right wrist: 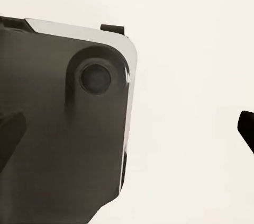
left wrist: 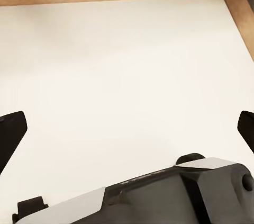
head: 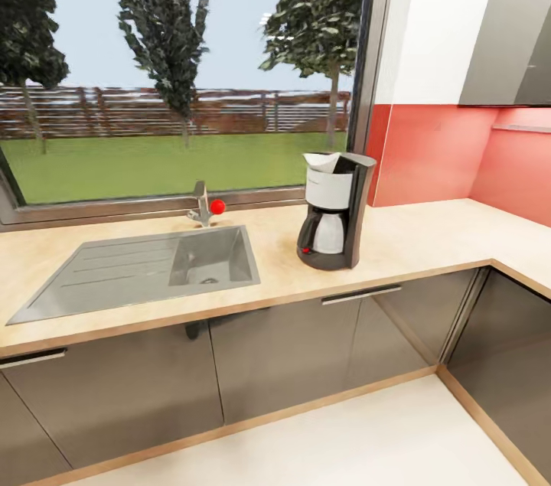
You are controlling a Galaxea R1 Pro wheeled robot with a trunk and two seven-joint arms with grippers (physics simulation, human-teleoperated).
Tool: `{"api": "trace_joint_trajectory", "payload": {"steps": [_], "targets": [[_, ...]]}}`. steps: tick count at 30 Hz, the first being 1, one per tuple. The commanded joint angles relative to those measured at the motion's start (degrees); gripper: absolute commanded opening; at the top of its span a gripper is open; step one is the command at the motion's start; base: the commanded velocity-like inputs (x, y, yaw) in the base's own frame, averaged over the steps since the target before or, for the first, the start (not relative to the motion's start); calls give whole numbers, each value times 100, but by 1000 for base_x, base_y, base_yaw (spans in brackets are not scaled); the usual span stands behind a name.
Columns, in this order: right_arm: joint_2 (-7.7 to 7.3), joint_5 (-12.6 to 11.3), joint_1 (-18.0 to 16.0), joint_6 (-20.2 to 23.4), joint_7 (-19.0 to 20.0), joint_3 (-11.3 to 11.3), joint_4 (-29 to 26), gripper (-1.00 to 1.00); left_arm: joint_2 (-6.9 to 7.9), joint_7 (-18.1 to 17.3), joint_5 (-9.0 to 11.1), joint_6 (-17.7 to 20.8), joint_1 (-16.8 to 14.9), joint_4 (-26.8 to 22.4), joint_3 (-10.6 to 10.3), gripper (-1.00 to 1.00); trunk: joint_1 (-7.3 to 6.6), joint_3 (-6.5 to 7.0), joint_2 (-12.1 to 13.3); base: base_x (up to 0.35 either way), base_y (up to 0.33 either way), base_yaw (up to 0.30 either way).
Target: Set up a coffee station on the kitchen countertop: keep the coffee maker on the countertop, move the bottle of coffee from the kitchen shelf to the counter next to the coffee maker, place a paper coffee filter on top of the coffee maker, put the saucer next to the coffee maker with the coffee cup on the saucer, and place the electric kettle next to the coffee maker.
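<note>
Steel sink (head: pixel 145 268) sunk into the beige tabletop (head: pixel 428 237) at left. Right of it, black coffee maker (head: pixel 334 212), upright, white paper coffee filter (head: pixel 321 161) on top; bare tabletop beyond to the red corner. Left gripper (left wrist: pixel 127 131) spread wide over pale floor (left wrist: pixel 127 75); right gripper (right wrist: pixel 127 128) likewise apart, beside dark robot body (right wrist: pixel 58 128).

- Sink (head: pixel 145 269): grey steel, drainboard beside a basin.
- Tap (head: pixel 202 206): behind the basin, red knob (head: pixel 218 206) beside it.
- Window (head: pixel 176 65): trees, fence and lawn outside.
- Backsplash (head: pixel 444 153): red.
- Cabinets (head: pixel 291 352): glossy grey, bar handles.
- Floor (left wrist: pixel 127 86): pale, wooden skirting along its edge.
</note>
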Motion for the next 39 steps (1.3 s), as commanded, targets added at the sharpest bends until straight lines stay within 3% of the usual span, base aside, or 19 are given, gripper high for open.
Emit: {"api": "trace_joint_trajectory", "payload": {"steps": [1,5,8,12,21,25,30,39], "targets": [[6,59,-7,-32,1,-2,11,100,3,-8,50,-26,-5,2,-48,100,1,-7,-5,11,11,0],[37,43,-14,-56,15,-8,-388,100,3,-8,50,-26,-5,2,-48,100,1,-7,-5,5,5,0],[43,33,-15,-54,25,-6,-1199,100,3,-8,50,-26,-5,2,-48,100,1,-7,-5,1,1,0],[41,40,-16,-56,21,6,-1535,100,3,-4,50,-25,-5,4,-48,100,1,-7,-5,0,0,0],[-43,44,-16,-63,-5,-48,-1701,100,-1,2,50,-21,-5,267,-51,100,1,-7,-5,0,0,121],[-50,46,-16,-63,-12,-48,-1710,100,-80,1,53,-21,-5,379,-42,100,1,-7,-5,0,0,252],[-51,52,-16,-63,-12,-52,-1716,100,-116,1,52,-26,-5,427,218,100,1,-7,-5,0,0,126],[-51,54,-16,-72,-19,-53,-1719,100,-119,1,50,-26,-5,432,301,100,1,-7,-5,0,0,173]]}}
